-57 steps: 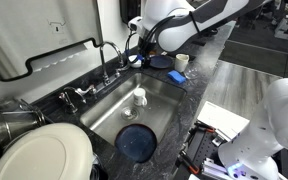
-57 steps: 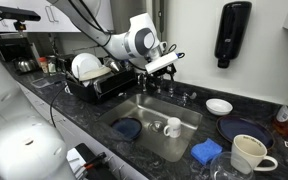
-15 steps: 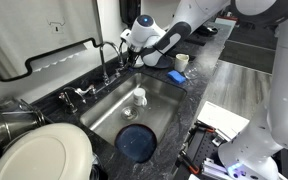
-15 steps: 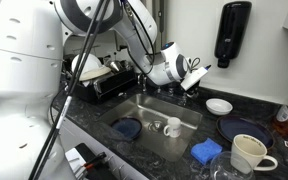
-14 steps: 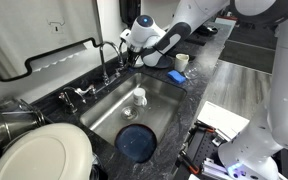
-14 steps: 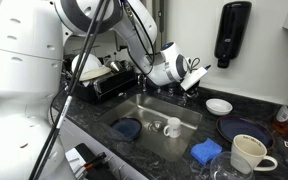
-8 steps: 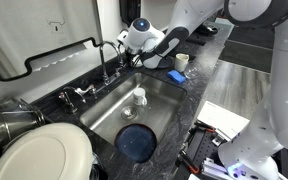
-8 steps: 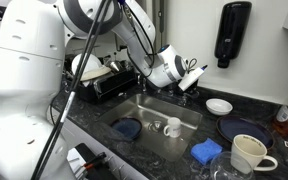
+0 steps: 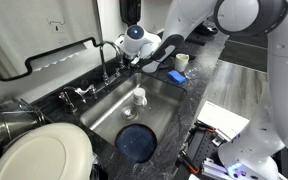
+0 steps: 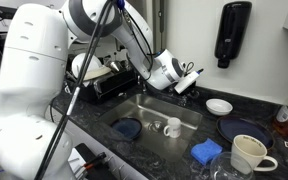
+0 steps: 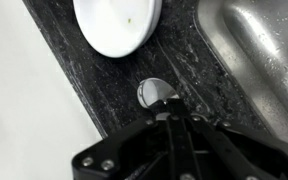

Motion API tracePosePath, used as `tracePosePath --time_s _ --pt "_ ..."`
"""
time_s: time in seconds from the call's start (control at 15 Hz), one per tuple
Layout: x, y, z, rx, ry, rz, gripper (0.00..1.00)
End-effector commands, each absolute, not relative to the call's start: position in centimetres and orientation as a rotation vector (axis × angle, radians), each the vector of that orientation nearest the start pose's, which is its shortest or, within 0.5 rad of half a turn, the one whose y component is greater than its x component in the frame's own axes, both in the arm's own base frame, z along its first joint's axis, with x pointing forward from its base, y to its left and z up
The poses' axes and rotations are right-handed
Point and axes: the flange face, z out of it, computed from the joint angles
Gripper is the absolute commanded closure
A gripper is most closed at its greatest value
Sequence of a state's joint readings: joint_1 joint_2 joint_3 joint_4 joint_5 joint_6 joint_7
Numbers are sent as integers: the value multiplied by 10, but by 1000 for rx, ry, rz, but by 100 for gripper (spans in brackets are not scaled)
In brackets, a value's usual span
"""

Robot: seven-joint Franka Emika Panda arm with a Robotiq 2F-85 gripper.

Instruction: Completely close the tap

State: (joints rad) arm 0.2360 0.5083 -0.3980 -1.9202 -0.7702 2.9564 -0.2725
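The tap [image 9: 106, 57] is a slim chrome gooseneck at the back rim of the steel sink [image 9: 162, 100]. My gripper [image 9: 135, 60] is low beside the tap's base, on the side toward the mug. In an exterior view the gripper [image 10: 191, 77] points down at the counter behind the sink. In the wrist view the gripper [image 11: 170, 106] is shut, its black fingers pressed together. Their tip rests at the edge of a small shiny round chrome piece [image 11: 152, 92] on the black speckled counter. Nothing is held.
A white cup [image 9: 139, 97] and a blue plate [image 9: 136, 142] lie in the sink. A blue sponge [image 9: 176, 76] and a mug [image 9: 181, 62] sit past the gripper. A white bowl [image 11: 116, 20] is close by, and a dish rack [image 10: 99, 82] stands on the other side.
The arm has swung in toward the tap's base and dropped lower over the counter behind the sink. The gripper has gone from wide open to shut.
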Motion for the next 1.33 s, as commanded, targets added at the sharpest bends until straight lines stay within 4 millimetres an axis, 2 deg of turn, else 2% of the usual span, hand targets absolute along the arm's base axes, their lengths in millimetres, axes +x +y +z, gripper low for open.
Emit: tracePosePath --time_s 0.0,0.4,0.73,1.0,1.27 --pt "670 -47 298 2211 1019 417 100" --pt "650 -50 312 2233 979 234 100" --pt "622 -81 327 2291 1013 23 100" --pt "598 -96 343 2466 1071 -28 100" --pt "578 -113 382 2612 992 -49 100"
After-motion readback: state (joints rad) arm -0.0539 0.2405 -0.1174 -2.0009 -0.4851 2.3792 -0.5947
